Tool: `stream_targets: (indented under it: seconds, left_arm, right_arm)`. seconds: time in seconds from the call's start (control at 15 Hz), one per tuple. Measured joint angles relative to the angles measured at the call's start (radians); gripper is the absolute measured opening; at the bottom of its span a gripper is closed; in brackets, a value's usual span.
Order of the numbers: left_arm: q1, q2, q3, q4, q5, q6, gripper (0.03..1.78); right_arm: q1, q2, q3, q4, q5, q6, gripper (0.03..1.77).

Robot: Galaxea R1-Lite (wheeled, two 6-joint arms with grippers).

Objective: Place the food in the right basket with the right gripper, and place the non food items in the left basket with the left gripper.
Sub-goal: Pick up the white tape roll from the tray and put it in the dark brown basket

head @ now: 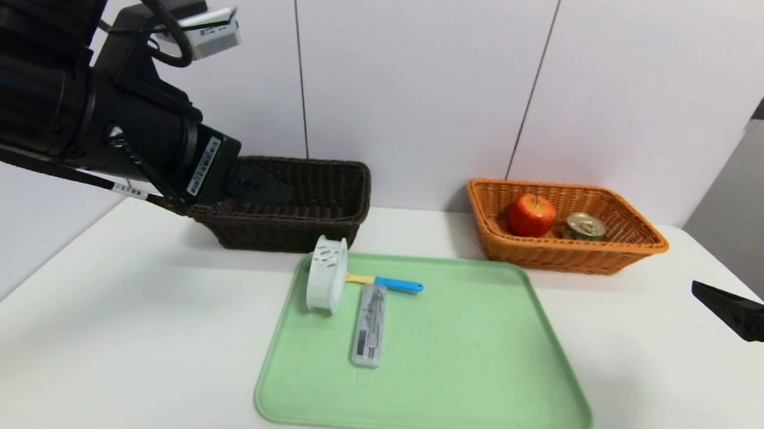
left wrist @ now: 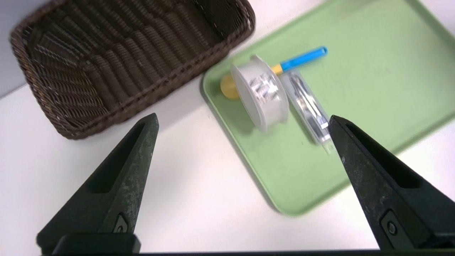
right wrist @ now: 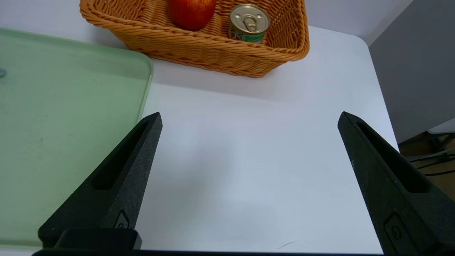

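While empty, left claw (left wrist: 243, 121) wide above white table (left wrist: 185, 185).

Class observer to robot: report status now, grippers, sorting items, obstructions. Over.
Left gripper open, empty. Right gripper open, idle. Red apple, gold-lidded tin in orange wicker basket. White spool on green tray. Nothing blocking.

Head view: left gripper (head: 261, 186) overlaps the dark basket's (head: 315, 227) near-left rim; right gripper (head: 715, 296) is cut by the frame edge. The white spool hides the utensil's (head: 388, 282) yellow head there. Case (left wrist: 307, 106) markings blurred in left wrist view, unreadable.
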Motion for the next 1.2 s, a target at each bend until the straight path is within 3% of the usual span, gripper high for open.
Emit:
stream_targets:
  seconds: [0.13, 0.27, 0.4, 0.73, 0.93, 1.2]
  left_arm:
    - [-0.030, 0.076, -0.133, 0.179, 0.005, -0.017, 1.69]
    - [-0.070, 0.147, -0.197, 0.264, 0.067, -0.052, 1.69]
    - [-0.101, 0.212, -0.227, 0.268, 0.140, -0.088, 1.69]
    - [-0.152, 0.350, -0.340, 0.275, 0.248, -0.244, 1.69]
    - [-0.171, 0.402, -0.348, 0.277, 0.267, -0.331, 1.69]
    - [-0.181, 0.444, -0.348, 0.274, 0.317, -0.345, 1.69]
  right_arm:
    - [0.000, -0.001, 0.011, 0.000, -0.001, -0.003, 1.70]
    - [0.001, -0.003, 0.026, -0.001, 0.000, -0.010, 1.70]
    - [0.003, -0.003, 0.039, 0.000, -0.001, -0.012, 1.70]
    - [0.004, -0.007, 0.054, 0.000, -0.001, -0.009, 1.70]
    - [0.004, -0.007, 0.058, 0.000, -0.001, -0.007, 1.70]
    - [0.006, -0.007, 0.059, -0.001, -0.001, -0.008, 1.70]
